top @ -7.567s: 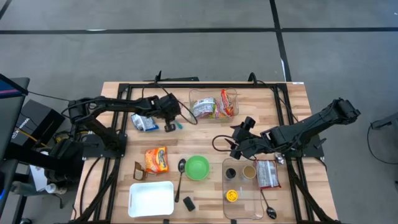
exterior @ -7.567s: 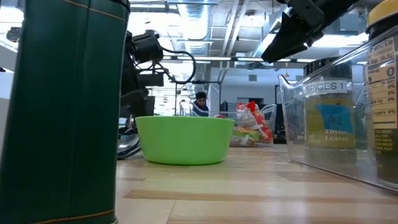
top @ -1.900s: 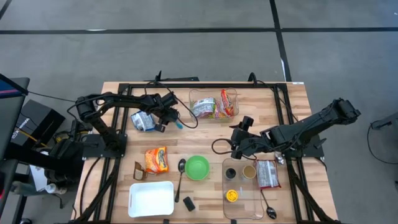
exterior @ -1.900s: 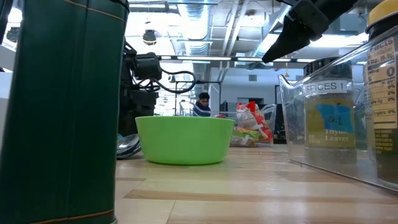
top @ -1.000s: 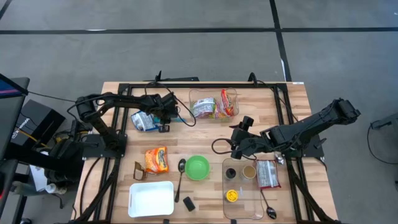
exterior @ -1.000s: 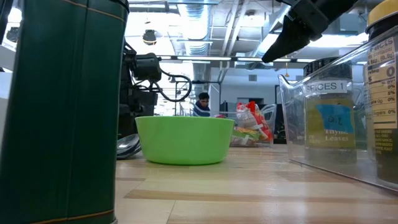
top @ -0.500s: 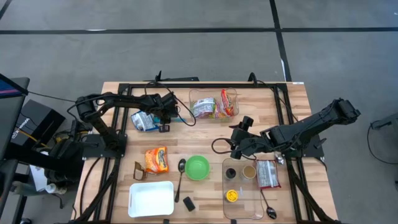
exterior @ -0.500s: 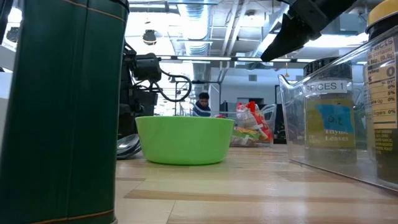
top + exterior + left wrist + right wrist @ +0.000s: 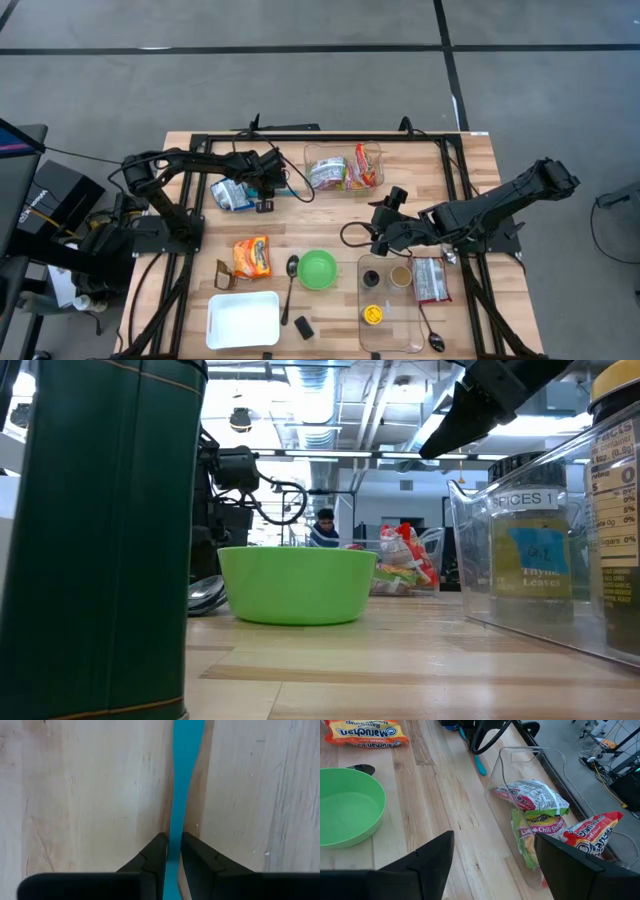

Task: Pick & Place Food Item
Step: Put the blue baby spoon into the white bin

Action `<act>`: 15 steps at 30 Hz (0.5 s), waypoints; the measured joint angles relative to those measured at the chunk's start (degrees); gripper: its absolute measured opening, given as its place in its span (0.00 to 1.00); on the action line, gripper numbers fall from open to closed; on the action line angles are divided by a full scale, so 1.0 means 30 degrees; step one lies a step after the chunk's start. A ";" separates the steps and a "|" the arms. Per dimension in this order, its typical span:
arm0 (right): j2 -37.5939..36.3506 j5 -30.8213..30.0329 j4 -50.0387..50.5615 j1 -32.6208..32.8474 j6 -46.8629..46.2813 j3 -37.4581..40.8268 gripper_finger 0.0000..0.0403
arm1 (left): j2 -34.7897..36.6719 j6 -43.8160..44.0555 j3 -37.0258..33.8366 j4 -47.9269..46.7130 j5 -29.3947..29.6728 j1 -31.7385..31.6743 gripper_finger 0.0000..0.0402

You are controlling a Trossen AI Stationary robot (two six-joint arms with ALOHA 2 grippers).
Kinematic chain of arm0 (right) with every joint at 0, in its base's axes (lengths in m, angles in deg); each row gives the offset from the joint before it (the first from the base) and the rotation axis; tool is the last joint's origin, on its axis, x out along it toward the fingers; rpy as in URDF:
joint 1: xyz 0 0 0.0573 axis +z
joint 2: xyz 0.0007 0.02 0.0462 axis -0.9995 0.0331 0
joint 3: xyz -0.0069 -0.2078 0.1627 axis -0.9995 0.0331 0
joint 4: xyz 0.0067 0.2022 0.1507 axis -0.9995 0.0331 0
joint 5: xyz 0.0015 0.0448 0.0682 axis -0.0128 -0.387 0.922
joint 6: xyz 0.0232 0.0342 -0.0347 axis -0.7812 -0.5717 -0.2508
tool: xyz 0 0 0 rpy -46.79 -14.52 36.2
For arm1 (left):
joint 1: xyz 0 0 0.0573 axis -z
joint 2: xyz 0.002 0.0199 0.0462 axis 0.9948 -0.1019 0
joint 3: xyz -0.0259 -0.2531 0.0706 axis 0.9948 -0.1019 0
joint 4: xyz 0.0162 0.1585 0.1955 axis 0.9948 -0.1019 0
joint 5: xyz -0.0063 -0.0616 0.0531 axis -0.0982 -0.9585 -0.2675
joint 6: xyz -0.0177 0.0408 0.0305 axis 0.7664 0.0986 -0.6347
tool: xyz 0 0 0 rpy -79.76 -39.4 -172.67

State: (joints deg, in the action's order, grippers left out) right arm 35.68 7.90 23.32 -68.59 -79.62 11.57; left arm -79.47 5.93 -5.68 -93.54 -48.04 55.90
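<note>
Spoon point(image 9: 290, 268) left of bowl point(image 9: 318, 269).

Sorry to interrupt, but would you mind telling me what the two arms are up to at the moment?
The left gripper is down at the table's far left part, its fingers closed around a thin teal utensil lying on the wood, beside a bluish food packet. The right gripper hovers open near the middle, between the clear bin of noodle packets and the green bowl, holding nothing.

Left gripper point(image 9: 266, 196): beside the silver packet point(image 9: 228, 194).
Right gripper point(image 9: 377, 240): behind the spice bin point(image 9: 390, 330).
Green bowl point(image 9: 317, 269): table centre.
</note>
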 joint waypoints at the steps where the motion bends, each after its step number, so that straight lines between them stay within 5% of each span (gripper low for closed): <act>1: 0.0000 0.0004 0.0000 0.0002 0.0000 -0.0002 0.67 | 0.0000 0.0000 0.0000 -0.0014 -0.0028 -0.0002 0.13; 15: 0.0000 0.0004 0.0000 -0.0002 0.0006 0.0000 0.67 | 0.0124 -0.0004 -0.0051 0.0275 -0.0029 -0.0051 0.07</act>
State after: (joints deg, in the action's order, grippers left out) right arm 35.68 7.91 23.32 -68.60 -79.60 11.57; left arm -79.10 5.92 -5.83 -92.71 -48.13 55.75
